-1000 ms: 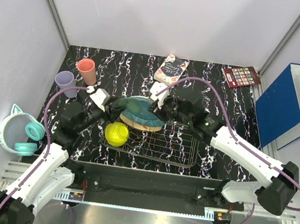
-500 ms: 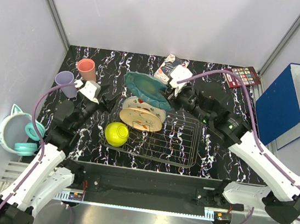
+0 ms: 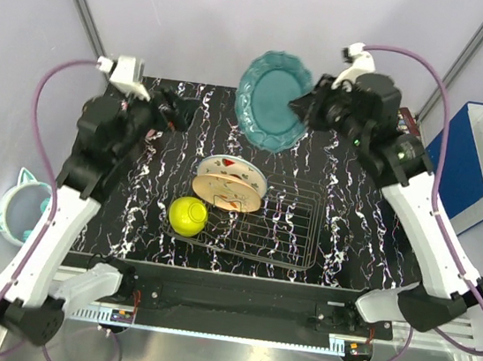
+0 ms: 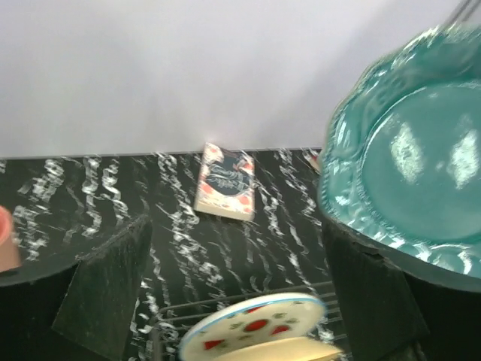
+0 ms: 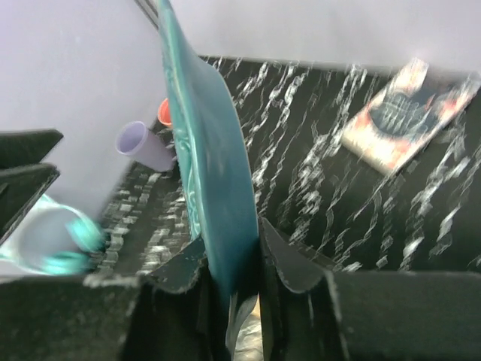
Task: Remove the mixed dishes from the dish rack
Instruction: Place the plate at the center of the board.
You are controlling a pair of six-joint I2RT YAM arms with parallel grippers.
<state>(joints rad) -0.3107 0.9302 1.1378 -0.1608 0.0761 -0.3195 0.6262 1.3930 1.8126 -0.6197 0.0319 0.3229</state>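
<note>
While left jaws gape empty, right jaws clench the teal plate edge-on.

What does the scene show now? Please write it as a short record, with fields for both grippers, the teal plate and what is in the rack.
right gripper: shut on the teal plate's rim
teal plate: in the air behind the rack, tipped up on edge
left gripper: open, empty
dish rack: on the table, right half bare
spotted plate: on edge in the rack
peach plate: leaning against the spotted plate
yellow-green bowl: at the rack's left end
lilac cup: on the table
</note>
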